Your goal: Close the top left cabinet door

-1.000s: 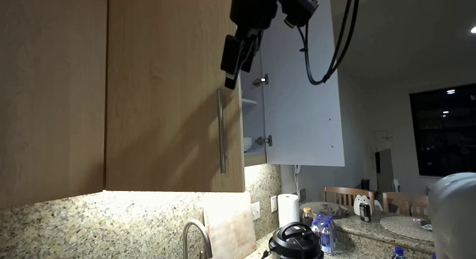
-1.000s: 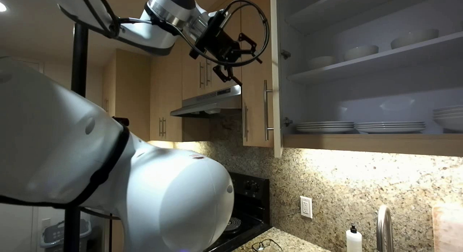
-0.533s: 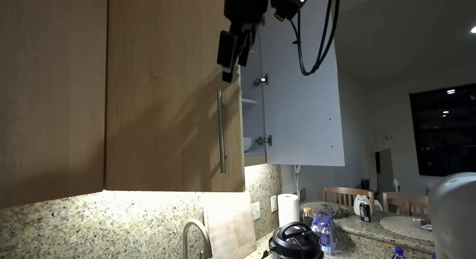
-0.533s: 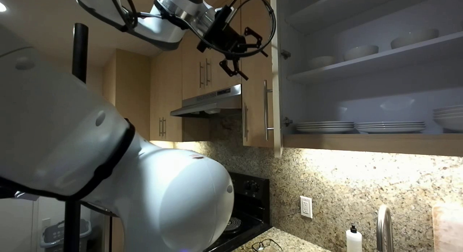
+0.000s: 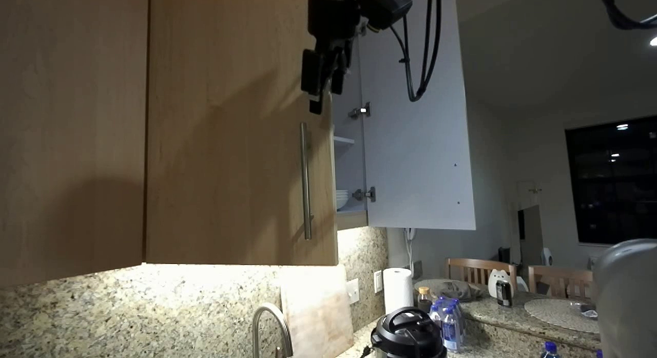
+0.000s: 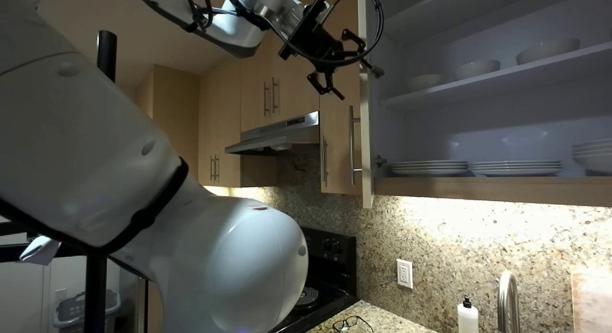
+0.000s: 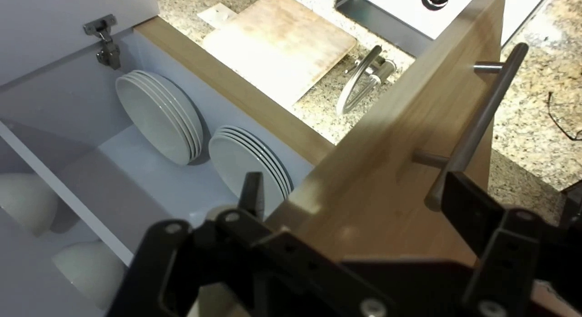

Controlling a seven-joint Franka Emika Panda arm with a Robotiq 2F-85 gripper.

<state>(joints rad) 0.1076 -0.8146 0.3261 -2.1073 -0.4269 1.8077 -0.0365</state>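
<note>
The tall, flat, light-brown wood-grain cabinet door (image 5: 226, 157) fills the left centre of an exterior view, its slim silver bar handle (image 5: 305, 183) upright near the door's right edge. The door stands open: in an exterior view it shows nearly edge-on at upper centre, just left of a white-lined cabinet (image 6: 478, 115). The black two-fingered end effector (image 6: 355, 80), its jaws spread wide, appears at the top centre of that frame, overlapping the door's edge. In the wrist view one finger (image 7: 252, 194) lies over the cabinet's interior, left of the door, while the right-hand one overlaps one end of the handle; the door's narrow edge runs diagonally between them. Whether either touches cannot be told.

Two stacks of white plates (image 6: 429, 170) rest on the cabinet's floor, with rounded white bowls (image 6: 477, 70) on the pale shelf (image 6: 526, 74) above. A white-faced door panel (image 5: 416, 152) hangs open right of centre in an exterior view; along the bottom of that frame are a curved brushed-metal faucet (image 5: 271, 307), a pale leaning board (image 5: 315, 306), a white paper towel roll (image 5: 398, 288) and a round pot with a black lid (image 5: 410, 340). A speckled granite worktop (image 6: 392, 327) at bottom centre of an exterior view carries dark-framed glasses (image 6: 353, 324).
</note>
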